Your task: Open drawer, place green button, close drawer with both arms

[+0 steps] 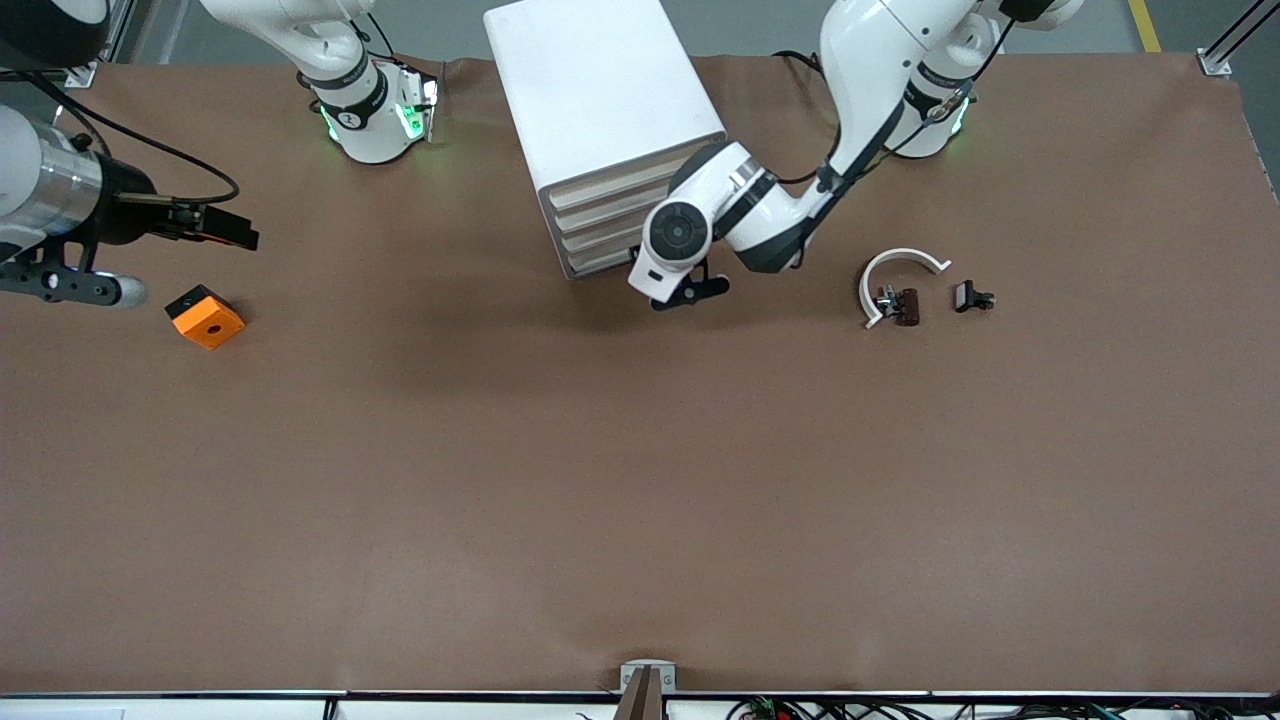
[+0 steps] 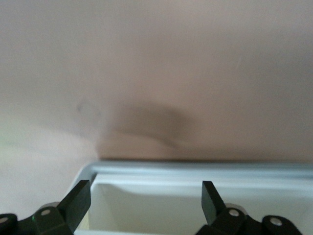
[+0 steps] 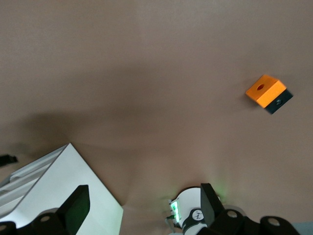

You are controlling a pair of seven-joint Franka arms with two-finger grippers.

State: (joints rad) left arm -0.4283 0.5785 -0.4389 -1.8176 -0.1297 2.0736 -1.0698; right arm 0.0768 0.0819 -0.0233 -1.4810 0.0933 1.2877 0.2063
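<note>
At cabinet [image 1: 605, 110] front: four drawers, lowest drawer [image 1: 600, 262] facing front camera, long axis across cabinet. Left claw [image 1: 690, 291] spread empty at it. Right claw [image 3: 142, 205] open, empty, above desk [image 1: 640, 480], moving. Button unseen.

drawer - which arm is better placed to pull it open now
Left. The left gripper is low at the front of the cabinet, by the bottom drawer, fingers open; its wrist view shows a white drawer rim just ahead. The right gripper is moving high up by the orange block.
</note>
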